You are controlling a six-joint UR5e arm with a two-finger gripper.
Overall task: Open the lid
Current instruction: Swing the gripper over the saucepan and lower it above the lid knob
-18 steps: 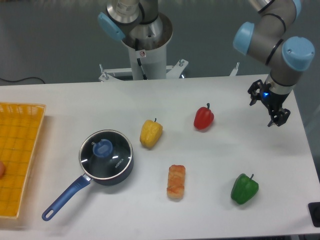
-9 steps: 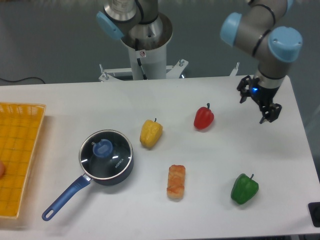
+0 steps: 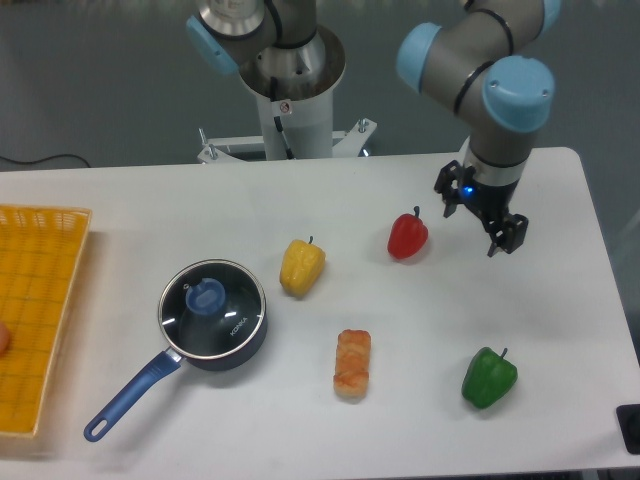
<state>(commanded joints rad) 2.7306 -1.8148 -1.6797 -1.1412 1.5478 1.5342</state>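
One white table holds the lidded saucepan, lid on, gripper spread and empty above

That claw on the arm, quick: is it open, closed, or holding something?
Gripper: open and empty, in the air right of the red pepper.

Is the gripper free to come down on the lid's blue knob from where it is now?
Probably yes. The gripper is open, empty and hangs by the red pepper, far from the lid. Nothing covers the knob; the yellow pepper stands apart from the saucepan.
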